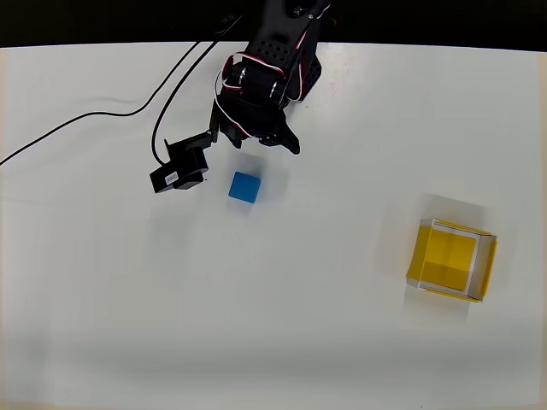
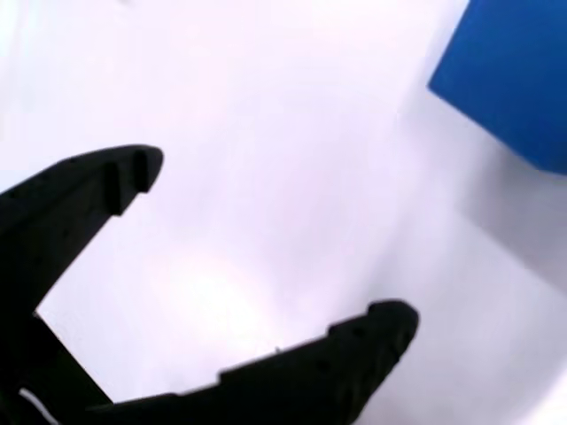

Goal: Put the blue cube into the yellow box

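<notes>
The blue cube (image 1: 244, 187) sits on the white worktop (image 1: 282, 325), just below the black arm (image 1: 265, 81) in the overhead view. The gripper (image 2: 279, 243) is spread wide and holds nothing; in the wrist view its black fingers (image 2: 89, 190) frame bare worktop, with the cube at the upper right. The yellow box (image 1: 451, 260) stands well apart, toward the right.

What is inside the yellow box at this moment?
The yellow box shows only its yellow floor, partly shaded; nothing lies inside. The blue cube sits on the table, apart from it.
</notes>
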You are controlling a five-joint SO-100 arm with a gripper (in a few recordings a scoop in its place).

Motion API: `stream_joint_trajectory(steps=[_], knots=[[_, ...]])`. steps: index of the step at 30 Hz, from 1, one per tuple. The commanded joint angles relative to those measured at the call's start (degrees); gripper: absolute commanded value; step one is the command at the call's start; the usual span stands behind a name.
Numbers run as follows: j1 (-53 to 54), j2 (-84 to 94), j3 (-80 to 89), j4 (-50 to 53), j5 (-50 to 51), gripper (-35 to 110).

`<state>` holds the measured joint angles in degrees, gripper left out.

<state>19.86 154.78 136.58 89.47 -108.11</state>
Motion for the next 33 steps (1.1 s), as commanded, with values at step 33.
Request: stream_joint_trajectory(steps=[33], knots=[[-1.05, -23.73, -5.19, -26.63, 10.72, 54]])
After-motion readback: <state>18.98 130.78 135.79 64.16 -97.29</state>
